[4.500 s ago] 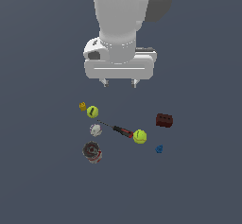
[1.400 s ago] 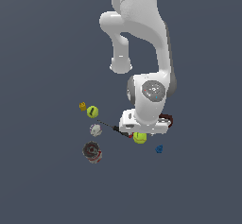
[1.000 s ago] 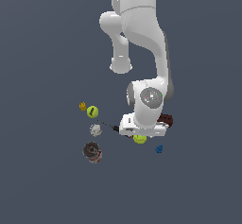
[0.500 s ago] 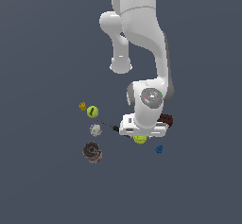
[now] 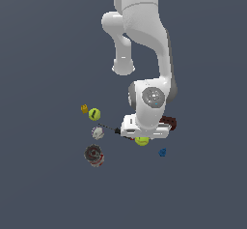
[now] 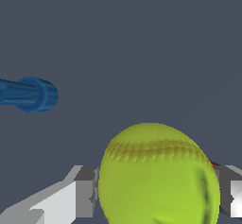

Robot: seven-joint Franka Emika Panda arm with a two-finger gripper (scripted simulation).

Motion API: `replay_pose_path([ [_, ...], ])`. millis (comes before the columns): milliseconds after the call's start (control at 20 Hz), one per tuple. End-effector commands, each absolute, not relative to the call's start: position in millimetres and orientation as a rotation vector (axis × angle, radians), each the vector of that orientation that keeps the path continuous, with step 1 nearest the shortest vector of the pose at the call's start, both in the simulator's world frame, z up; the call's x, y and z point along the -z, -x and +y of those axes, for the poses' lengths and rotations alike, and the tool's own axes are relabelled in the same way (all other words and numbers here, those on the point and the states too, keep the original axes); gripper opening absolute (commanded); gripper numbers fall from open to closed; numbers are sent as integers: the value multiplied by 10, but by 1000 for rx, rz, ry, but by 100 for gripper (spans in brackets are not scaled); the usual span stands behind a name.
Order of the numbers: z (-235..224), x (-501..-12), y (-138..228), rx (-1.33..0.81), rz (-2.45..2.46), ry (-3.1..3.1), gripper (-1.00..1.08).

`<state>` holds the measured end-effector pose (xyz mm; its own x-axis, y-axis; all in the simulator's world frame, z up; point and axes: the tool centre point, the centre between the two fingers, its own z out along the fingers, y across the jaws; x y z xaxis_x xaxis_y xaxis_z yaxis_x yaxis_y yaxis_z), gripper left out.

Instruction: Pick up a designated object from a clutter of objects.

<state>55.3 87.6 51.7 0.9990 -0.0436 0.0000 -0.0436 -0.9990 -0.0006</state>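
The designated object, a yellow-green tennis ball (image 5: 142, 141) with a darker curved seam, lies on the dark floor under my hand. In the wrist view the tennis ball (image 6: 158, 171) fills the space between both grey fingers (image 6: 87, 190), which press against its sides. My gripper (image 5: 142, 137) is low over the clutter of objects and shut on the ball. Only the lower edge of the ball shows below the white hand in the exterior view.
A dark red brick (image 5: 169, 122) sits just behind the hand and a black screwdriver tip (image 5: 117, 131) pokes out beside it. A blue piece (image 5: 162, 152) (image 6: 30, 94) lies close by. Further towards the exterior view's left are an orange piece (image 5: 84, 108), a small marked green ball (image 5: 94, 114), a whitish ball (image 5: 98, 133) and a dark grey round thing (image 5: 93, 154).
The arm came down from high above the clutter onto the tennis ball. Over the last second it has stayed low with hardly any movement.
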Motion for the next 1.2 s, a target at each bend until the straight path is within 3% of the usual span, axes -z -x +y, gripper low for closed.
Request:
replay_pose_path([
  [0, 820, -607, -538, 4, 70, 3140, -100],
  [450, 479, -1150, -369, 3, 71, 3140, -100],
  [1150, -375, -2539, 35, 1, 71, 3137, -100],
])
